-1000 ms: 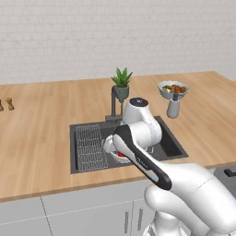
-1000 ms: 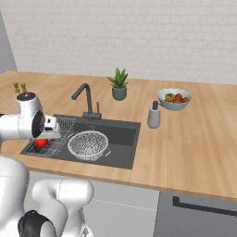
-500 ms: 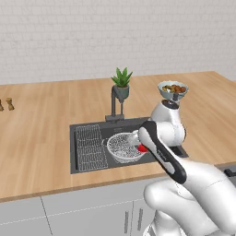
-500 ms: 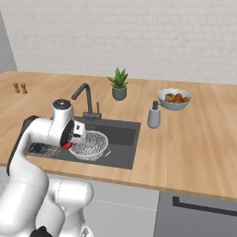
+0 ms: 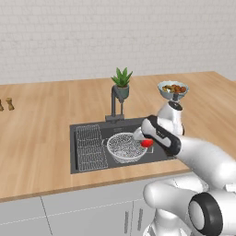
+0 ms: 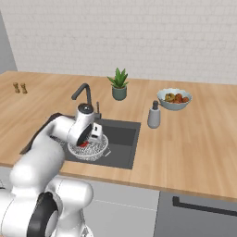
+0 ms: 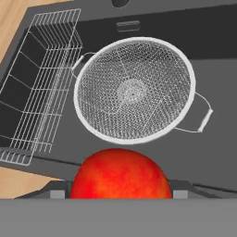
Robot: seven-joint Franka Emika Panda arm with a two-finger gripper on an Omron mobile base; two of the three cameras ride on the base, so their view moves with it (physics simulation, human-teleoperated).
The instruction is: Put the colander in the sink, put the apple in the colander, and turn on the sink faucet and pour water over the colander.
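Left base view: the colander (image 5: 125, 147) sits in the sink (image 5: 87, 166), just beside the wire rack (image 5: 90, 147) that fills the basin's left part. The claw (image 5: 144, 139) hangs over the colander's right rim with the apple (image 5: 146, 143) red between its fingers. The sink faucet (image 5: 115, 102) stands at the sink's back edge, with a potted plant (image 5: 121, 82) behind it on the worktop (image 5: 41, 124). A bowl of fruit (image 5: 173, 89) rests toward the worktop's back right.

Right base view: the claw (image 6: 90, 139) is above the colander (image 6: 89, 151), the apple (image 6: 83, 144) showing red just under it. A soap dispenser (image 6: 153, 115) stands on the worktop right of the sink (image 6: 122, 143).

Hand view: the apple (image 7: 120, 174) is clamped between the fingertips, jaws spread to its width. Below it lie the colander (image 7: 134, 90), nothing inside, and the wire rack (image 7: 37, 83) just beside it.
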